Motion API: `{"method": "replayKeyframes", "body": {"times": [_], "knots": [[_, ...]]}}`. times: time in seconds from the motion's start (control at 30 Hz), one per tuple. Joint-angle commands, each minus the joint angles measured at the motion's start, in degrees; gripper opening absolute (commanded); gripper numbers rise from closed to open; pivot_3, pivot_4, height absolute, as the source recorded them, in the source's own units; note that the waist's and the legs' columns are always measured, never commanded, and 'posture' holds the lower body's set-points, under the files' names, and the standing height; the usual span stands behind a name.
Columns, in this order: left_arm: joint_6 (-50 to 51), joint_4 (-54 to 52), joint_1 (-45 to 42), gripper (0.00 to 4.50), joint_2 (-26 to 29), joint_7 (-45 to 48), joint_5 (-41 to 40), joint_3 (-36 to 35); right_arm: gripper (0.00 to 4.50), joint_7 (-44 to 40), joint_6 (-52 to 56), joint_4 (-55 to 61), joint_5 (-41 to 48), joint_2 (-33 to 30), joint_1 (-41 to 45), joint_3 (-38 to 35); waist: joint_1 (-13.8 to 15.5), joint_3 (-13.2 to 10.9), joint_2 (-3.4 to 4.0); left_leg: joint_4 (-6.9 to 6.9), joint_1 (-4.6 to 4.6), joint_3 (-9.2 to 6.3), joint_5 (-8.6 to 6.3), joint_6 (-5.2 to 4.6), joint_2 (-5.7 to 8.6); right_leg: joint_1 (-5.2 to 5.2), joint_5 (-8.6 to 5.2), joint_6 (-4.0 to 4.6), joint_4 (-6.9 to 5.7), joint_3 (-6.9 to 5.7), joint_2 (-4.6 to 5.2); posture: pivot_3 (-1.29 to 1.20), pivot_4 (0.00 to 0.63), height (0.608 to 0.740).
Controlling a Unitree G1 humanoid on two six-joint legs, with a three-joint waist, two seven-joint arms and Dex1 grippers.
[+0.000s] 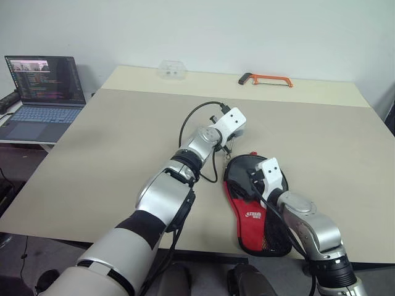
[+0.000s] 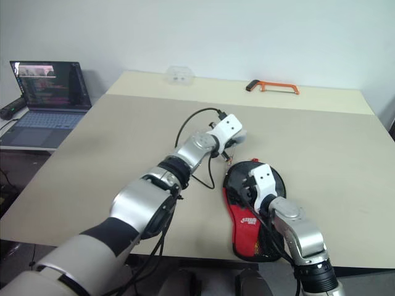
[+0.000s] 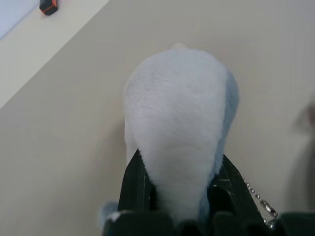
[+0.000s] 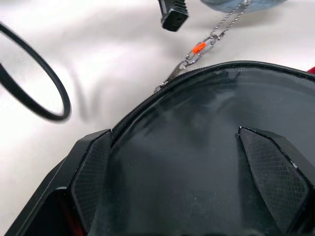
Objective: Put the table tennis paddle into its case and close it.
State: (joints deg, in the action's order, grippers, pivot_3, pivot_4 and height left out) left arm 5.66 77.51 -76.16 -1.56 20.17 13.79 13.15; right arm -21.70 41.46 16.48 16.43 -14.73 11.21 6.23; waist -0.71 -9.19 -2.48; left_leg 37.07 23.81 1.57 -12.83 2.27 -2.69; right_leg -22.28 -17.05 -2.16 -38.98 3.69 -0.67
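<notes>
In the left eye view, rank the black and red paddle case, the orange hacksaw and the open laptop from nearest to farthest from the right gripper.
From the right gripper:
1. Black and red paddle case, directly under it at the table's near edge.
2. Orange hacksaw, at the table's far edge.
3. Open laptop, on a side desk far to the left.

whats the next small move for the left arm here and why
Probably keep drawing the fluffy charm along the case's rim. The left pincer is shut on it, its chain runs to the zipper pull, and the right pincer straddles the case, open.
</notes>
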Motion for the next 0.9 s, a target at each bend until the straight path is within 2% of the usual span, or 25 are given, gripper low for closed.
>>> {"method": "replayKeyframes", "body": {"times": [0.03, 0.33, 0.9], "knots": [[-2.0, -0.2, -4.3, 0.31, -1.6, -2.5, 2.3, 0.5, 4.5, -1.6, 3.3, -2.6, 0.6, -1.7, 0.2, -0.3, -0.1, 0.0, -0.01, 0.0, 0.0, 0.0, 0.0, 0.0, 0.0, 0.0, 0.0, 0.0, 0.0, 0.0, 0.0, 0.0, 0.15, 0.74], [-2.2, 1.0, -6.9, 0.31, -3.5, -5.1, 6.9, 1.3, 4.5, -3.3, 3.9, -3.0, 0.4, -2.4, 0.8, 2.0, -0.5, 0.0, -0.01, -0.03, 0.0, 0.0, 0.0, 0.0, 0.01, -0.01, -0.01, -0.01, 0.01, 0.01, 0.0, 0.0, 0.15, 0.74], [-6.9, 2.3, -8.7, 0.31, -7.9, -10.8, 20.1, 10.4, 4.5, -0.1, 7.0, 4.2, 0.5, -2.0, -3.9, 3.2, -0.7, 0.0, -0.01, -0.05, 0.02, 0.04, 0.0, 0.0, 0.01, -0.04, -0.02, -0.02, 0.03, 0.05, 0.0, 0.0, 0.15, 0.74]]}}
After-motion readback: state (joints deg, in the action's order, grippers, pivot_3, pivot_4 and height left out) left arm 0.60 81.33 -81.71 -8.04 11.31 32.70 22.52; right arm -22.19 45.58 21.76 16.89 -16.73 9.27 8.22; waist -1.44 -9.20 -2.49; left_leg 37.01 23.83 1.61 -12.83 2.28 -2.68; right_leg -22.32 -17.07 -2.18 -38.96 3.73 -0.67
